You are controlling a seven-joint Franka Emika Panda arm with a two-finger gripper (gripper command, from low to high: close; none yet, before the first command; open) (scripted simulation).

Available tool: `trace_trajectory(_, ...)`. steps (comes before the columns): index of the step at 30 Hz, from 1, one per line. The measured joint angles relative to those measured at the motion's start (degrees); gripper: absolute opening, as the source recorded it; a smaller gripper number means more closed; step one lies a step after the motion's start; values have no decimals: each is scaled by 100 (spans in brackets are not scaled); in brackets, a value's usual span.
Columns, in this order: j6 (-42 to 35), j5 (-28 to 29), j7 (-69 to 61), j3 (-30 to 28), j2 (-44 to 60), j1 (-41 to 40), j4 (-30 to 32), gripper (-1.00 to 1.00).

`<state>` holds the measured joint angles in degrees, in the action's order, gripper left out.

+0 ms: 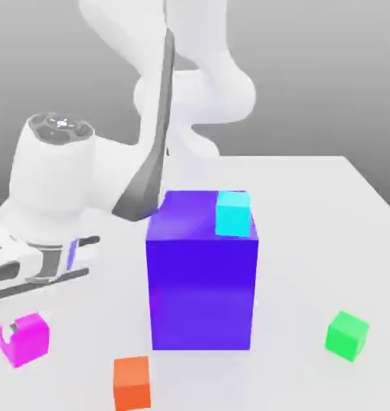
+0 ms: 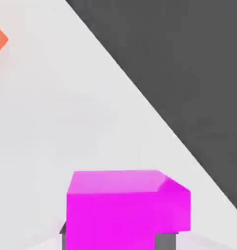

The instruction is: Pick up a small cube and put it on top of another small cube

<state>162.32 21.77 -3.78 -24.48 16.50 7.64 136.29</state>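
Observation:
The small magenta cube (image 1: 25,338) is held in the air above the white table at the exterior view's lower left. My gripper (image 1: 17,335) reaches down to it from the hand above and is shut on it. In the hand view the magenta cube (image 2: 126,204) sits between two grey fingers (image 2: 165,242), one at each side. The other small cube, bright green (image 1: 347,335), lies on the table at the exterior view's lower right, far from the gripper.
A big purple-blue block (image 1: 201,277) stands mid-table between the two small cubes, with a cyan cube (image 1: 233,213) on its top corner. An orange cube (image 1: 132,383) lies near the front edge. In the hand view the table edge (image 2: 154,105) runs close by.

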Motion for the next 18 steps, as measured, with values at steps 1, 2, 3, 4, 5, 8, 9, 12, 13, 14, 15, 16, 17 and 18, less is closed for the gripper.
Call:
trace_trajectory(1,-30,-26,40,143,91,132,-145,-100)
trace_trajectory(2,-59,-53,79,288,181,263,-291,-100)
trace_trajectory(3,-89,-83,117,432,268,394,-433,-100)
trace_trajectory(4,-115,-112,153,572,360,519,-580,-100)
trace_trajectory(5,-158,-148,196,710,388,644,-653,-100)
trace_trajectory(8,-358,-305,338,1120,209,1004,-551,-100)
trace_trajectory(9,-429,-370,379,1257,121,1118,-480,-100)
trace_trajectory(12,-638,-609,477,1681,-151,1443,-241,-100)
trace_trajectory(13,-705,-703,500,1825,-241,1549,-157,-100)
trace_trajectory(14,-770,-804,518,1971,-331,1653,-73,-100)
trace_trajectory(15,-835,-905,539,2125,-420,1748,12,-100)
trace_trajectory(16,-898,-1022,544,2272,-509,1852,97,-100)
trace_trajectory(17,-961,-1145,546,2420,-597,1954,183,-100)
trace_trajectory(18,-1021,-1278,539,2567,-692,2044,282,-100)
